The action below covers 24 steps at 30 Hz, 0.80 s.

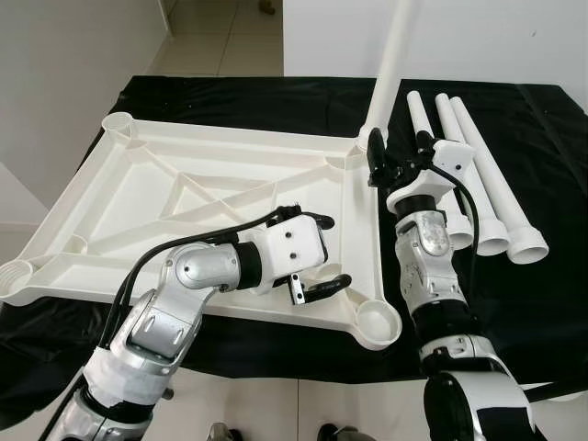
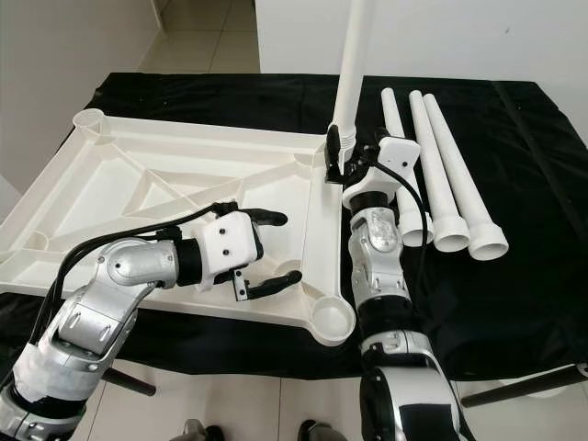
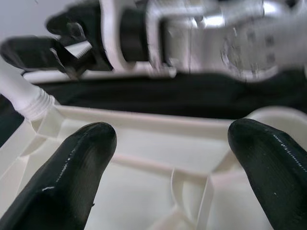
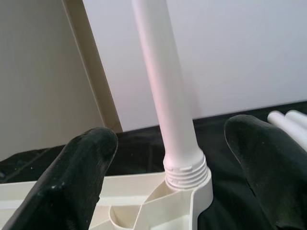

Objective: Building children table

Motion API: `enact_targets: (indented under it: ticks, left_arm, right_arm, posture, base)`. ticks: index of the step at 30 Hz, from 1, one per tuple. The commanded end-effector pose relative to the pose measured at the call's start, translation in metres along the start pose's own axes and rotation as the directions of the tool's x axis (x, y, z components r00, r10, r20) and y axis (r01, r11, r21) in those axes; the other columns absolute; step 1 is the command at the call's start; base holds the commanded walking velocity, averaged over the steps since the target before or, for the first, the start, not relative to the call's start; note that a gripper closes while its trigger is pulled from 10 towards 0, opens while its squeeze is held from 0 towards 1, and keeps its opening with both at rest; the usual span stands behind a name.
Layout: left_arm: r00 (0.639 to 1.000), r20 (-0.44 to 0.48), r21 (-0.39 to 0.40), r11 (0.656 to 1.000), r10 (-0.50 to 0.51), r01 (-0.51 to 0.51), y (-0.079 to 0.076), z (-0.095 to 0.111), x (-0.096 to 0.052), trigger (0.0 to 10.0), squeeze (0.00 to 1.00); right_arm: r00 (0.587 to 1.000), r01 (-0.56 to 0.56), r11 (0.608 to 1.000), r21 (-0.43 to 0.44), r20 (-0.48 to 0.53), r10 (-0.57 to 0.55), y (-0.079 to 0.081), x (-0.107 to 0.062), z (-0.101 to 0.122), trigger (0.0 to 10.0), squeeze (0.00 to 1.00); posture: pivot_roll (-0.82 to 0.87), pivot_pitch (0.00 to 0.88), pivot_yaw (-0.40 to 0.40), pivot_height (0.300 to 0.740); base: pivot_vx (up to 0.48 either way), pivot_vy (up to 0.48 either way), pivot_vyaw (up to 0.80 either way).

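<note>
White tabletop (image 1: 230, 184) inverted, one leg (image 1: 390, 64) upright, three legs (image 1: 478, 175) beside.

The head views were bright and evenly lit, sharp from edge to edge. The white tabletop (image 1: 220, 184) came close to washing out, with only soft, faint shadows along its ribs. The black cloth (image 1: 533, 303) swallowed nearly all detail. Small glints showed on the silver arm shells. The left wrist view was soft in part: the fingers (image 3: 72, 172) of the left claw (image 3: 168, 167) were fairly sharp, but the right arm (image 3: 216, 33) beyond was smeared and overexposed. In the right wrist view the leg (image 4: 168, 105) stood fairly sharp, while the near fingers (image 4: 81, 177) were out of focus.
</note>
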<state>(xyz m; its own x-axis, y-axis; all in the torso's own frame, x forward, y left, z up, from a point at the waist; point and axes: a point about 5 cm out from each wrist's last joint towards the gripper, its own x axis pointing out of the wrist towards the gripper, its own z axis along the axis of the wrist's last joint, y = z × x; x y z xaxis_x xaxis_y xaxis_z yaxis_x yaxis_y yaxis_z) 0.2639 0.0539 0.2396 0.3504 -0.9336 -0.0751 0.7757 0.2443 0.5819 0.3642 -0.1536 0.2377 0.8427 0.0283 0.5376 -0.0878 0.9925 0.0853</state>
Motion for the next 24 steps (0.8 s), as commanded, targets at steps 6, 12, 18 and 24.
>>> enact_targets:
  ticks: [6, 12, 18, 24]
  left_arm:
    - [0.959, 0.106, -0.207, 0.949, 0.262, -0.236, 0.013, 0.009, -0.002, 10.0, 0.00]
    - [0.945, 0.109, -0.278, 0.922, 0.310, -0.270, 0.016, 0.006, 0.000, 10.0, 0.00]
    - [0.925, 0.067, -0.329, 0.883, 0.375, -0.334, 0.018, 0.000, 0.009, 10.0, 0.00]
    - [0.900, 0.015, -0.415, 0.821, 0.436, -0.392, 0.023, -0.002, 0.015, 10.0, 0.00]
  right_arm:
    - [0.991, 0.094, 0.990, -0.107, -0.087, -0.104, -0.019, -0.008, 0.003, 10.0, 0.00]
    - [0.972, 0.157, 0.976, -0.153, -0.153, -0.180, -0.036, -0.008, 0.002, 10.0, 0.00]
    - [0.915, 0.197, 0.961, -0.194, -0.316, -0.252, -0.055, -0.009, -0.007, 10.0, 0.00]
    - [0.845, 0.250, 0.939, -0.237, -0.420, -0.331, -0.065, -0.001, -0.010, 10.0, 0.00]
  posture:
    - [0.07, 0.152, -0.002, 0.740]
    - [0.05, 0.153, -0.001, 0.740]
    - [0.04, 0.150, 0.012, 0.740]
    - [0.04, 0.139, 0.027, 0.740]
  base:
    - [0.000, 0.000, 0.00]
    - [0.000, 0.000, 0.00]
    - [0.000, 0.000, 0.00]
    - [0.000, 0.000, 0.00]
